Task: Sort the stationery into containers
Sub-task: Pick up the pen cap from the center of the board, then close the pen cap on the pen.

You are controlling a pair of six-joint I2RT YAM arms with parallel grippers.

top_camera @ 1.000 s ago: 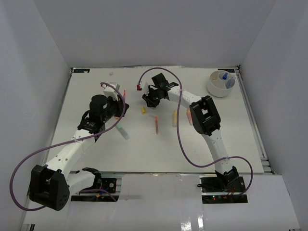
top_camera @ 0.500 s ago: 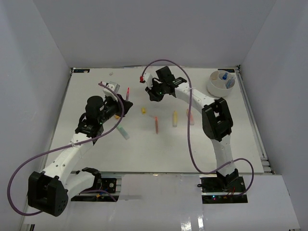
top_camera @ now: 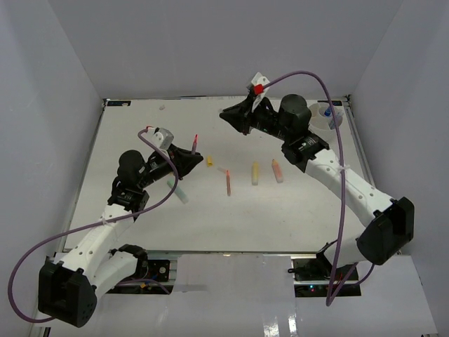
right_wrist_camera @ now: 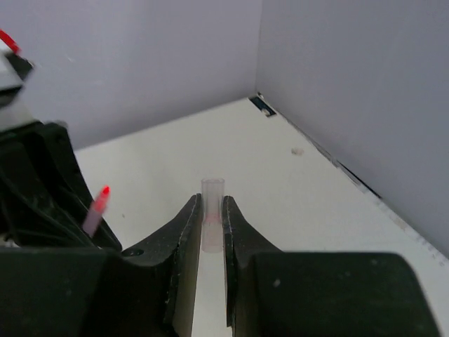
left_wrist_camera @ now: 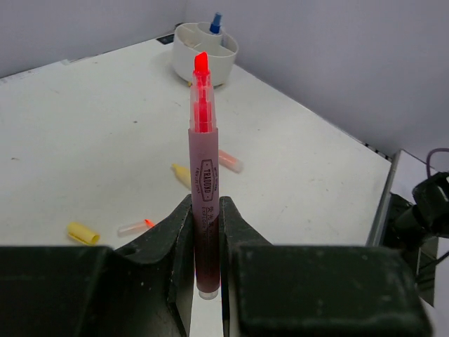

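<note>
My left gripper [top_camera: 189, 157] is shut on a pink highlighter [left_wrist_camera: 203, 175], uncapped, its red tip [top_camera: 195, 140] pointing up, held above the table left of centre. My right gripper [top_camera: 226, 115] is shut on a small clear cap [right_wrist_camera: 212, 223], held in the air at the back centre, facing the left gripper. The pink tip also shows in the right wrist view [right_wrist_camera: 99, 207]. The round white tub [left_wrist_camera: 205, 53] stands at the back right with a blue-capped item [left_wrist_camera: 215, 22] in it; in the top view the tub [top_camera: 337, 121] is partly hidden behind the right arm.
On the table lie a yellow eraser [top_camera: 209, 161], a pink-orange pen [top_camera: 228, 182], a yellow highlighter [top_camera: 255, 173], an orange highlighter [top_camera: 276, 170] and a pale green highlighter [top_camera: 179, 192]. White walls close in the back and both sides.
My right gripper has risen and swung back and to the right with the clear cap. My left gripper has lifted the pink highlighter and moved right, toward the centre.
</note>
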